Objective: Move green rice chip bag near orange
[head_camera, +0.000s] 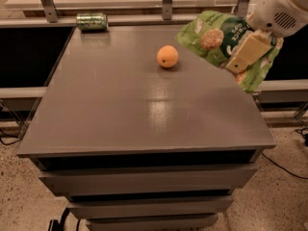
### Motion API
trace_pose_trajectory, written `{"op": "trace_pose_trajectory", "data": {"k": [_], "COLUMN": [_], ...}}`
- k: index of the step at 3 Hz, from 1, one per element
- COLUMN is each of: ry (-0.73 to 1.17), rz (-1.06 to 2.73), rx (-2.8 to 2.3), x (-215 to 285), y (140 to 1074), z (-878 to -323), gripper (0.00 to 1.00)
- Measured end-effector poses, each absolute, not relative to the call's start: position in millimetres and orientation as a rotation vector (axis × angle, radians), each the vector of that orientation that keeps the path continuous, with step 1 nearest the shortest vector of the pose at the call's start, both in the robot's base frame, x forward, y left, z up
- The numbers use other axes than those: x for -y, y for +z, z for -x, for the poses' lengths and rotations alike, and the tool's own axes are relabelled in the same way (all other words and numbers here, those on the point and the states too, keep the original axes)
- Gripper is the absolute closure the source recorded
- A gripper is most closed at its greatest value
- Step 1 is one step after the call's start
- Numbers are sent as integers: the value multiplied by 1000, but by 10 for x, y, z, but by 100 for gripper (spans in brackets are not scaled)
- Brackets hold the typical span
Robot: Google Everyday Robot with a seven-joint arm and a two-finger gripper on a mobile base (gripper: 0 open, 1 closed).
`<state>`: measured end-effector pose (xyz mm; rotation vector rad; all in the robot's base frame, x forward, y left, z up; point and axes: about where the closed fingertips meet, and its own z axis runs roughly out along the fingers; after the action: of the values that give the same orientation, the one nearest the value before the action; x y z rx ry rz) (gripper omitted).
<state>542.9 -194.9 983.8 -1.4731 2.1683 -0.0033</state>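
The green rice chip bag point(216, 35) hangs in the air over the table's right back part, lifted clear of the top. My gripper point(246, 52) is shut on the bag, with one pale finger point(250, 49) lying across its front. The white arm reaches in from the upper right corner. The orange point(167, 56) sits on the grey table, to the left of the bag and a little below it in the view. The bag's lower right corner hangs past the table's right edge.
A green can point(91, 21) lies on its side at the table's back left corner. The grey table top point(120, 109) stands on a drawer unit. Metal posts and a rail run along the back. Speckled floor shows on both sides.
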Motion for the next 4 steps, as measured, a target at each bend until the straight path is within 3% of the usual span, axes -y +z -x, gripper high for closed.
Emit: {"op": "trace_pose_trajectory", "data": {"k": [2, 4], "ry": [-153, -162], "rz": [1353, 1286], "rx": [-2081, -2123], "x": [1931, 1967], "y": [10089, 10036], "z": [-6157, -6205], "gripper": [100, 100]}}
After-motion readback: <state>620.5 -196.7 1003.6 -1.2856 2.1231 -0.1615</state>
